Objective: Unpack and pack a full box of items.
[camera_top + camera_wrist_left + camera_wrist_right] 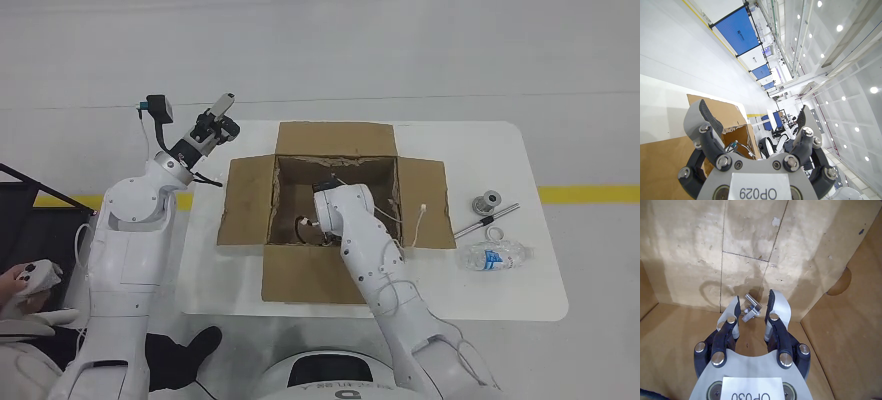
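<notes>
Unpacking: right jaws spread over the last small part in the box point(248, 200).
Item: metal bracket point(752, 309), lying on the box floor near the foot of a wall and between the right jaws, which do not yet pinch it. The box stands mid-table with its flaps open. Already out, near the right edge of the table point(520, 300): spool point(486, 202), rod point(487, 220), tape ring point(494, 233), bottle point(490, 258). The unpack half is judged nearly done. Next move: lower to the floor, close across the bracket's narrow body, and lift clear of the walls; the part is small and low, so a slip is likely. Left jaws: spread, empty, raised off the table's left edge. Writing: a printed tag on each wrist plate; the bottle label is too small to tell.
</notes>
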Controlling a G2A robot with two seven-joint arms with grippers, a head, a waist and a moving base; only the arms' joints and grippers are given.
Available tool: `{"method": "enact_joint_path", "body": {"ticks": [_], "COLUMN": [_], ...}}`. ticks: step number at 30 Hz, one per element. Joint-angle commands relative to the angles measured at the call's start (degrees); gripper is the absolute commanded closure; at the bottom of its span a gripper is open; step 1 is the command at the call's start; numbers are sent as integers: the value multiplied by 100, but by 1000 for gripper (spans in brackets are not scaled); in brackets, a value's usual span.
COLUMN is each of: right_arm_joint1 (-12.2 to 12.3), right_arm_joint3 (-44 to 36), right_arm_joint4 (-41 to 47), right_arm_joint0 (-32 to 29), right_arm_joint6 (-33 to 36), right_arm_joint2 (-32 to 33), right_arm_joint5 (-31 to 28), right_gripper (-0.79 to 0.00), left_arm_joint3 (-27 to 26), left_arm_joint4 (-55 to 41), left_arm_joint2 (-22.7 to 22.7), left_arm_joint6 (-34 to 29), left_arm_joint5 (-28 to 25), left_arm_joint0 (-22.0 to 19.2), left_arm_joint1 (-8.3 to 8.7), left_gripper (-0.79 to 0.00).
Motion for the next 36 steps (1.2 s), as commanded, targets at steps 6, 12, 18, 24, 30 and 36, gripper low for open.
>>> {"method": "enact_joint_path", "body": {"ticks": [6, 12, 18, 24, 30, 36], "right_arm_joint1": [-68, -103, -122, -149, -166, -8], "right_arm_joint3": [422, 402, 297, 564, 409, -1315], "right_arm_joint4": [1, -93, -170, -213, -241, -276], "right_arm_joint0": [192, 95, -80, 44, 66, -644], "right_arm_joint6": [0, 0, 0, 0, 0, -186], "right_arm_joint2": [232, 378, 559, 638, 642, 385], "right_arm_joint5": [-133, -327, -665, -649, -394, -195], "right_gripper": [-305, -323, -342, -83, 0, 0], "left_arm_joint3": [2, 2, 2, 2, 2, 2], "left_arm_joint4": [-4, -4, -4, -4, -4, -4], "left_arm_joint2": [0, 0, 0, 0, 0, 0], "left_arm_joint6": [0, 0, 0, 0, 0, 0], "left_arm_joint5": [1, 1, 1, 1, 1, 1], "left_arm_joint0": [-1, -1, -1, -1, -1, -1], "left_arm_joint1": [0, 0, 0, 0, 0, 0], "left_gripper": [-785, -785, -785, -785, -785, -785]}}
